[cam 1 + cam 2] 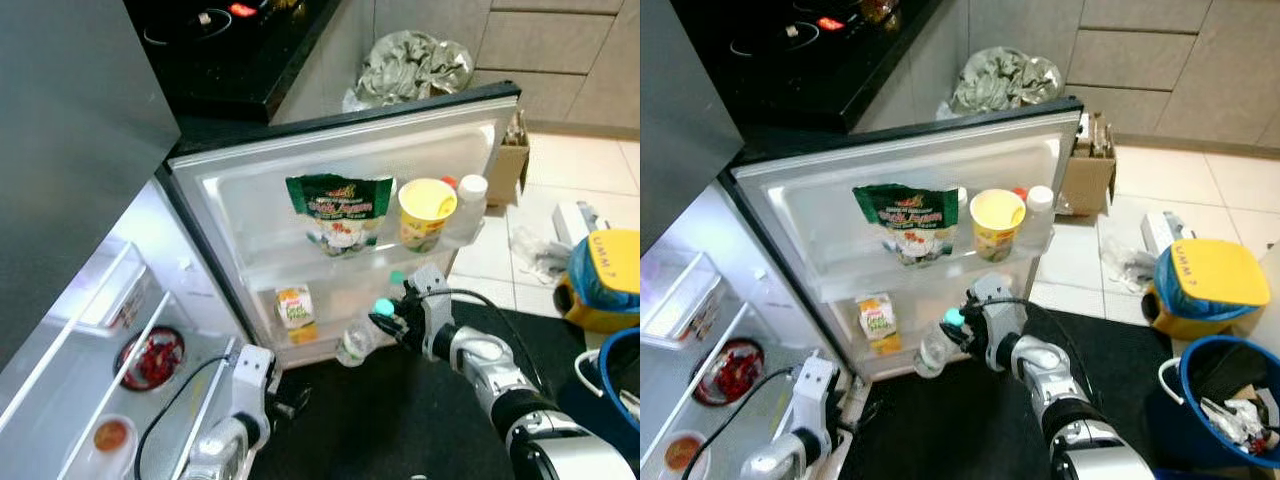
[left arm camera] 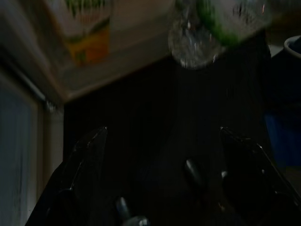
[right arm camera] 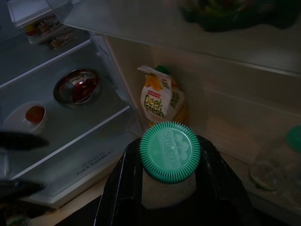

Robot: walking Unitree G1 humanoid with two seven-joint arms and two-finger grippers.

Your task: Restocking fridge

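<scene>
Bottle (image 3: 169, 162) with the green cap sits clamped between the fingers of my right tool (image 1: 962, 330), held just short of the lower rack of the open fridge door (image 1: 250, 215). My left tool (image 2: 162, 183) hangs low with its fingers spread, empty. Just ahead of the right tool lies a clear bottle (image 1: 355, 343), beyond it a Peel Fresh juice carton (image 3: 162, 99). I judge this the placing step: next I must ease the bottle upright into the gap between them.

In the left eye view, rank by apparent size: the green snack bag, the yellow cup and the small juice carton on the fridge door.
1. Green snack bag, clearly the largest.
2. Yellow cup.
3. Juice carton, a little smaller than the cup; it sits on the lower door shelf, so the gap is not sure.
</scene>
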